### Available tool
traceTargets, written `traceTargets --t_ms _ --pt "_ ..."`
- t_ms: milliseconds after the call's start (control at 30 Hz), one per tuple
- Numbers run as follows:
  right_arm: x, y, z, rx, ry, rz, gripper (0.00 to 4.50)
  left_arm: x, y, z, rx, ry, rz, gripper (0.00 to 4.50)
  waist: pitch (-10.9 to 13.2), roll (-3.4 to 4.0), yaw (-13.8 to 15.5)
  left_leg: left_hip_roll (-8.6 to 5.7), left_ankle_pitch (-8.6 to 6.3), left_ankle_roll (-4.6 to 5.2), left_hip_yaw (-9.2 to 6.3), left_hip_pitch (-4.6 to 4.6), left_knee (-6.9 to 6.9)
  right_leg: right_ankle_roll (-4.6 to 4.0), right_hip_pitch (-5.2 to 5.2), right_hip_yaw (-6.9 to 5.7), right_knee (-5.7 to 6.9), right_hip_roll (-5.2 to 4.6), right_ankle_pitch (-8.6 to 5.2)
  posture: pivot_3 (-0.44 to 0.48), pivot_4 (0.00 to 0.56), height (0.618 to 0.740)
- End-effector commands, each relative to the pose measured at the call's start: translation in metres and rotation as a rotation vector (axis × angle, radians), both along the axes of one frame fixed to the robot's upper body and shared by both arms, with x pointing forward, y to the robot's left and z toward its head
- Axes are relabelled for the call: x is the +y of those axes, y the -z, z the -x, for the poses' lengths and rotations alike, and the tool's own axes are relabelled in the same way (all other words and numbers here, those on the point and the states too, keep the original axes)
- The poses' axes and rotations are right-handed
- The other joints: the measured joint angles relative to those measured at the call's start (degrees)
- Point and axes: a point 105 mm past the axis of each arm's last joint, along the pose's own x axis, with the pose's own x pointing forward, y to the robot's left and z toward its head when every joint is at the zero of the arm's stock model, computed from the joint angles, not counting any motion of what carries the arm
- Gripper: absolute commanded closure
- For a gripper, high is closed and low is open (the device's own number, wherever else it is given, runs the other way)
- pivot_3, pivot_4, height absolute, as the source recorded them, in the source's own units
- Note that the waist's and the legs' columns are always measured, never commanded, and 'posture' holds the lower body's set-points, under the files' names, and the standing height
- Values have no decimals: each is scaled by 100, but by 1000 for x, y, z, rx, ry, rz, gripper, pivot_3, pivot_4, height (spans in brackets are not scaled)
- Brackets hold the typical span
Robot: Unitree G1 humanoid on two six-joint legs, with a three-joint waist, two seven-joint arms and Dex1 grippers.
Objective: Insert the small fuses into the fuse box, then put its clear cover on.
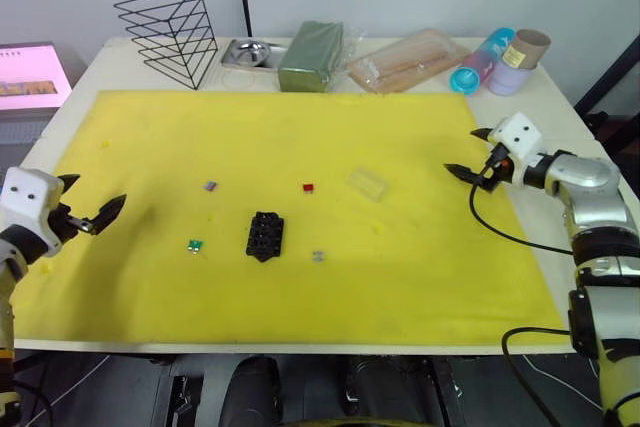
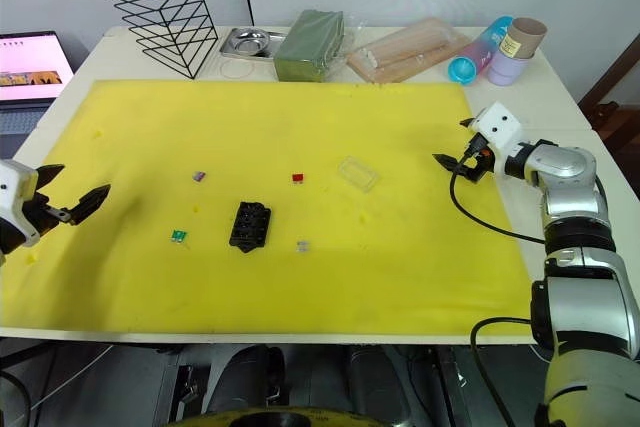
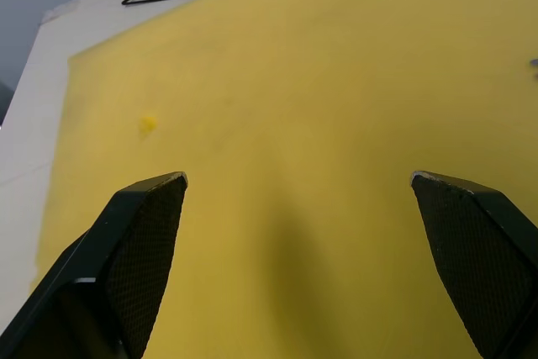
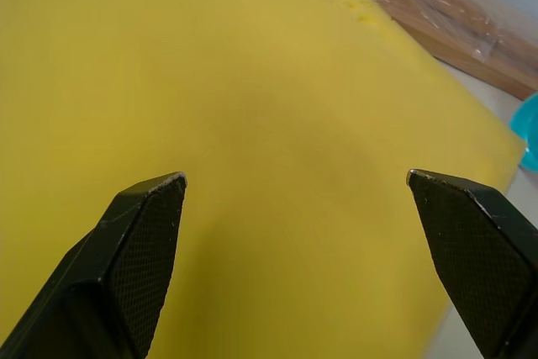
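Left gripper (image 1: 92, 213): fingers (image 3: 143, 241) standing wide apart and holding nothing, hovering over the yellow mat (image 1: 300, 137) well to the robot's left of the fuse box (image 1: 265, 236). Right gripper (image 1: 478, 154): fingers (image 4: 139, 245) likewise spread wide and empty, hanging at the mat's edge well to the right of the fuse box; both arms are likely waiting clear of the work so the parts stay in view. Fuse box: lying flat near the middle of the mat, slots facing up, apparently unfilled, ready to receive fuses from above. Small fuses, all lying loose and apart around the fuse box, none yet inserted: green fuse (image 1: 195, 245) to its left; pale grey fuse (image 1: 318, 256) just to its right, nearer the robot; red fuse (image 1: 308, 188) beyond it and to the right; a greyish-purple fuse (image 1: 210, 186) beyond it and to the left. Clear cover (image 1: 367, 184): resting on the mat right of the fuse box, past the red fuse, off the box as suits a step coming last. Far beyond the fuse box, along the tabletop's (image 1: 120, 52) back edge: wire rack (image 1: 170, 32), metal tray (image 1: 250, 52), dark-green block (image 1: 312, 55), clear packet of wooden sticks (image 1: 405, 62), tubes (image 1: 500, 59). Labels: one tube is carrying a yellowish label, its writing too small to read; no other legible text.
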Motion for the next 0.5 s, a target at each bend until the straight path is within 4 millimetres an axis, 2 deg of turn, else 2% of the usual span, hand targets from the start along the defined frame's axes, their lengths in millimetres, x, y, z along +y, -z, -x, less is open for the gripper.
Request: traceTargets --t_ms 33,200,300,333,400,500 --pt "-12 -27 -4 -110 67 0 23 -1 -14 -4 -33 15 -14 11 0 0 2 0 0 0 0 0 0 0 0 0 0 0 0 0 150 740" --pt "-11 -31 -7 -188 86 18 23 -5 -15 -3 -3 45 -4 11 0 0 1 -1 0 0 1 0 0 0 0 0 0 -1 0 0 150 740" --pt "-4 -36 -7 -155 44 -57 23 -3 -15 -3 15 55 -1 11 0 0 -2 0 0 0 0 0 0 0 0 0 0 1 0 0 150 740" --pt "2 -42 -7 -153 11 -97 23 -2 -18 -4 13 60 1 11 0 0 -2 0 0 0 0 0 0 0 0 0 0 1 0 0 150 740" --pt "28 -59 -1 -187 -130 -139 23 -1 -29 -6 -4 66 45 11 0 0 -3 0 0 0 0 0 0 0 0 0 0 1 0 0 150 740" --pt "68 -62 20 -156 -357 -145 23 -1 -33 -7 17 92 87 11 1 2 -8 1 0 0 -2 1 0 0 -2 0 8 3 0 0 150 740"
